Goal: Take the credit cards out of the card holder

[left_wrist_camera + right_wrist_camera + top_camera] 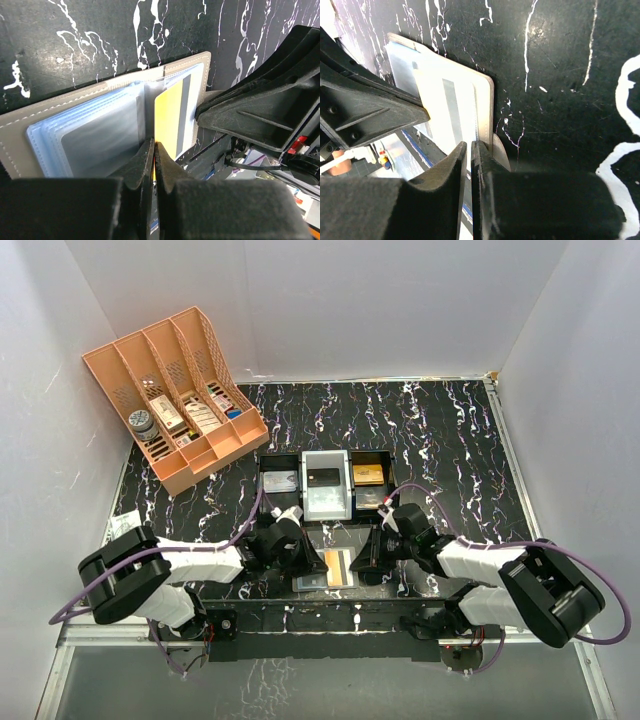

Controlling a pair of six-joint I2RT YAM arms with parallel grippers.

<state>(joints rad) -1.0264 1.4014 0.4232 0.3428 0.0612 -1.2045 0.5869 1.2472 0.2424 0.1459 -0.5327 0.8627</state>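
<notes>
The card holder [310,581] lies open near the table's front edge, between both grippers. Its grey panels carry pale-blue sleeves [95,135]. A gold-orange credit card [172,117] with a grey stripe sticks partly out of the right panel. My left gripper [154,146] is shut on that card's near edge. My right gripper [470,146] is shut on the card holder's [489,100] outer edge beside the small tab [501,150]. In the top view the left gripper [312,562] and right gripper [372,558] flank the gold card [340,567].
Behind the holder stand three trays: a black tray [266,490] with a grey card, a white tray [308,502] with a dark card, and a black tray [388,462] with a gold card. A peach rack [175,400] with small boxes stands at the back left.
</notes>
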